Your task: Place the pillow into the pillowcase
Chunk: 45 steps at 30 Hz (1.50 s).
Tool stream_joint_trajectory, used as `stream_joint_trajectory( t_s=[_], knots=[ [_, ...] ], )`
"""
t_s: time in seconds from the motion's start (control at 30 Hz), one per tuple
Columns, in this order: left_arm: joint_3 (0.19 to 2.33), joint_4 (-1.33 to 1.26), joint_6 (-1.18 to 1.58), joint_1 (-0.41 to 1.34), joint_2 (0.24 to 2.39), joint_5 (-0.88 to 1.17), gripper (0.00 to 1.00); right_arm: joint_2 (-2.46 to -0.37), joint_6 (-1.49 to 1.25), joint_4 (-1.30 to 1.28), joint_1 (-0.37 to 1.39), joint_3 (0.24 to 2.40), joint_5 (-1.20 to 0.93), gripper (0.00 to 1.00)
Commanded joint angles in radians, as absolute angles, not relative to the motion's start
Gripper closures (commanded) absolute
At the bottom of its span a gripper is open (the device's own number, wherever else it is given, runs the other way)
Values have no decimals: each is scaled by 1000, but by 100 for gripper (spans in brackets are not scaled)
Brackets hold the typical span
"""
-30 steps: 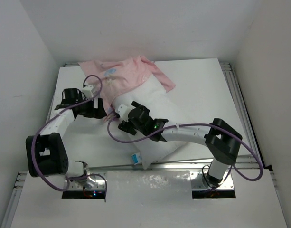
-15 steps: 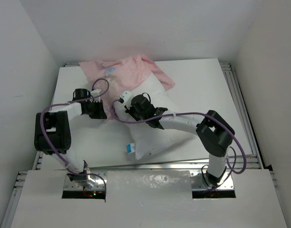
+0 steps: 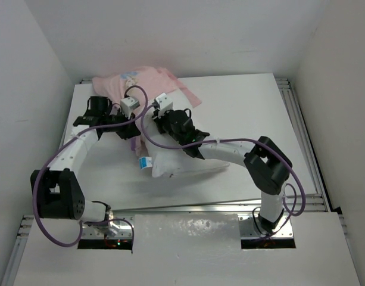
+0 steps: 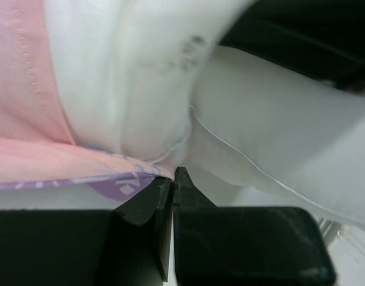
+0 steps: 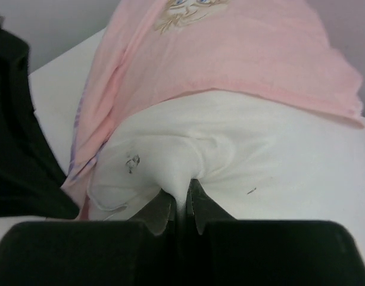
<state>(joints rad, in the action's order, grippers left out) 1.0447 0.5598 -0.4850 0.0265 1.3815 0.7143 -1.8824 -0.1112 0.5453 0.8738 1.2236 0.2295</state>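
- Both jaws went from spread wide to closed over the last second. The plump white rectangular stuffed-fabric pillow [image 5: 271, 155] has slid left and away from my bases.
- My right gripper [image 5: 182, 199] is clenched on a pinched-up fold of the pillow's white cover.
- My left gripper [image 4: 172, 182] has its fingers pressed together, and they nip the purple-pink printed hem of the thin pale-pink fabric pillowcase [image 4: 27, 119].
- The two grippers sit just beside each other at the pillowcase's edge.
- The pillowcase drapes over the far end of the pillow, with the pillow's white corner bulging out beside the hem.
- The near end of the pillow lies uncovered on the flat white table [image 3: 247, 113].
- A small blue-and-white tag [image 3: 145, 162] sits at the pillow's near-left corner.
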Motion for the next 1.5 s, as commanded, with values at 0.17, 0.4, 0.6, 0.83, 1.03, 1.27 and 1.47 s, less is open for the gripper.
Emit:
stream_joint_trajectory(
  t_s=[0.17, 0.4, 0.6, 0.83, 1.03, 1.27, 1.47],
  knots=[
    [1218, 900, -681, 48, 1359, 1107, 100, -1991, -182, 753, 867, 1344, 376, 100],
    [1237, 1107, -816, 48, 1319, 1163, 100, -2146, -284, 644, 851, 1529, 426, 100],
    [1080, 984, -750, 6, 1289, 1008, 100, -2166, -361, 658, 836, 1563, 365, 100],
    [1097, 908, -664, -127, 1276, 825, 53, -1942, -270, 917, 836, 1097, 94, 64],
    [1274, 930, -666, -124, 1259, 784, 47, -1746, -149, 737, 833, 973, -112, 19],
    [1440, 585, -390, 4, 1377, 357, 53, -1623, -179, 261, 715, 1184, -242, 3],
    [1612, 424, -288, 139, 1613, 11, 53, -1818, -408, 119, 456, 1454, -489, 2]
  ],
)
